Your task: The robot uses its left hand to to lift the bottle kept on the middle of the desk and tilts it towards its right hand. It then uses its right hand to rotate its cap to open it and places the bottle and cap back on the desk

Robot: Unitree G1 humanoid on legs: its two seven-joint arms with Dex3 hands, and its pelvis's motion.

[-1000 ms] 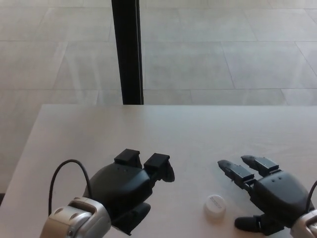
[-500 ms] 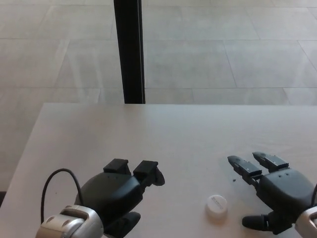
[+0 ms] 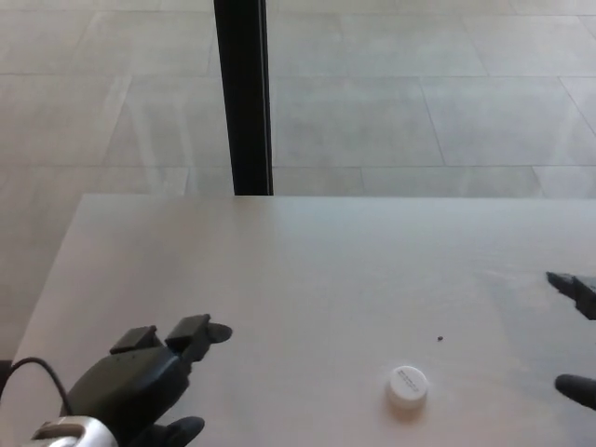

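A small white cap [image 3: 407,386] lies flat on the pale desk [image 3: 307,270], right of centre near the front. No bottle shows anywhere in the head view. My left hand [image 3: 140,380] rests low at the front left, well away from the cap, fingers apart and holding nothing. Only the tips of my right hand [image 3: 581,290] show at the right edge, one finger above and the thumb below, spread apart with nothing between them.
A black vertical post [image 3: 242,93] stands behind the desk's far edge, over a tiled floor [image 3: 419,102]. A tiny dark speck [image 3: 440,339] marks the desk just above the cap.
Both hands have drawn back from the middle: the left slid toward the front left corner, the right out past the right edge. The cap has stayed put.
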